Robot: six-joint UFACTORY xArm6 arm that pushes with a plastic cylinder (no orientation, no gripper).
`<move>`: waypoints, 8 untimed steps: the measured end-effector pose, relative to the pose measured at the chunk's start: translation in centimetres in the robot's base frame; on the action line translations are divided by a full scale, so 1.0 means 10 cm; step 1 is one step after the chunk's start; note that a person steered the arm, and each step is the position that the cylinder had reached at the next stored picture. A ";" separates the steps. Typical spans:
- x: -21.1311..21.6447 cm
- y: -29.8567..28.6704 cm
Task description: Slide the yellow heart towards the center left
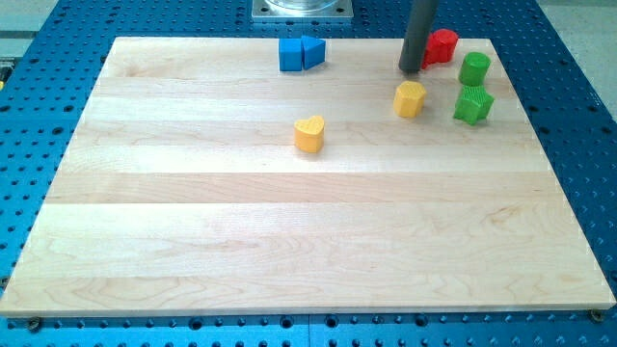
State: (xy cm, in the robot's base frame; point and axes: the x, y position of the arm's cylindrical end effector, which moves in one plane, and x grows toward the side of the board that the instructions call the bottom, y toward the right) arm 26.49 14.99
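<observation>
The yellow heart (309, 134) lies on the wooden board (289, 231), a little above the middle. My tip (410, 69) stands near the view's top right, well to the right of and above the heart. It is just above a second yellow block (410, 98) of rounded shape and just left of a red block (442, 45), which the rod partly hides.
A blue cube (291, 54) and a blue wedge-like block (312, 51) touch each other at the top middle. A green cylinder (474, 67) and a green star-like block (473, 104) sit at the right. A metal base (303, 10) is at the top edge.
</observation>
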 end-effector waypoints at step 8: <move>-0.46 0.03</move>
State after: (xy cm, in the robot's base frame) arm 21.93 15.33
